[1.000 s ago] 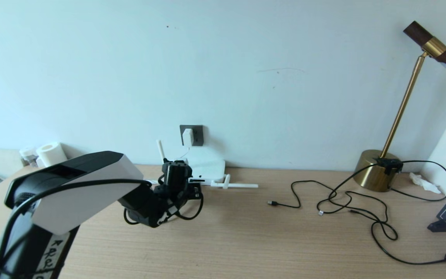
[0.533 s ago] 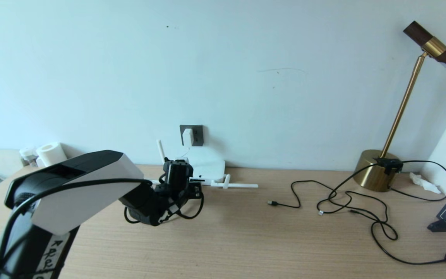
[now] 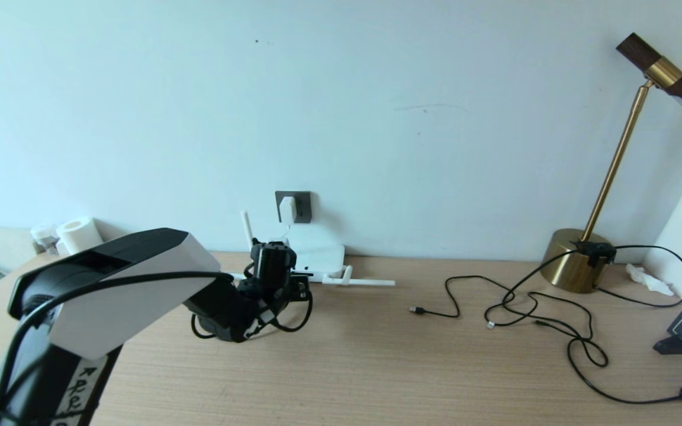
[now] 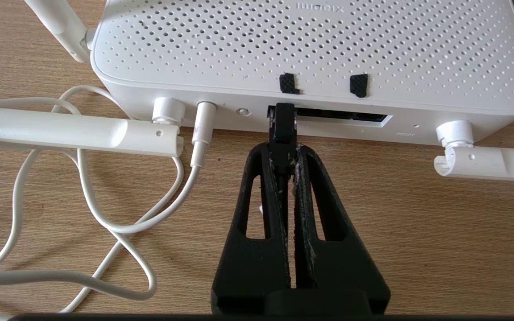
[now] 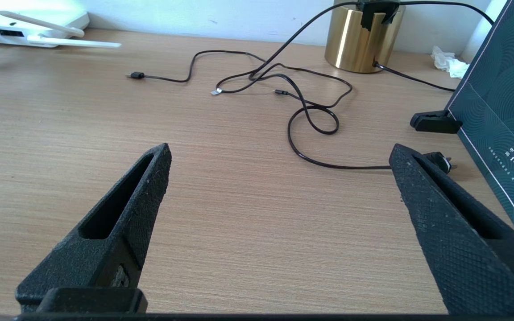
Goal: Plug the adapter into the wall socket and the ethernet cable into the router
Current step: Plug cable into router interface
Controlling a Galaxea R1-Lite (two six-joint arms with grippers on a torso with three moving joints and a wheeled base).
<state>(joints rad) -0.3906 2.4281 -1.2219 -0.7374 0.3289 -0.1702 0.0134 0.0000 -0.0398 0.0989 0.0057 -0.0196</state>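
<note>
The white router (image 4: 310, 49) lies flat against the wall, with some of its antennas (image 4: 78, 133) folded down along the table. My left gripper (image 4: 286, 149) is shut on the black plug of the ethernet cable (image 4: 283, 125). The plug's tip sits in the left end of the router's dark port slot (image 4: 350, 118). In the head view my arm's own cable (image 3: 302, 313) loops below that gripper (image 3: 273, 260). The white adapter (image 3: 286, 208) sits in the dark grey wall socket (image 3: 301, 206), and its thin white cord (image 4: 150, 214) runs into the router. My right gripper (image 5: 279, 151) hangs open over bare table.
Thin black cables (image 3: 530, 307) sprawl over the right half of the table in front of a brass lamp base (image 3: 575, 260). A dark green box (image 5: 502, 111) stands at the far right. A paper roll (image 3: 77, 234) stands at the back left.
My left gripper has edged a little towards the router with the ethernet plug in it. The right arm has not moved.
</note>
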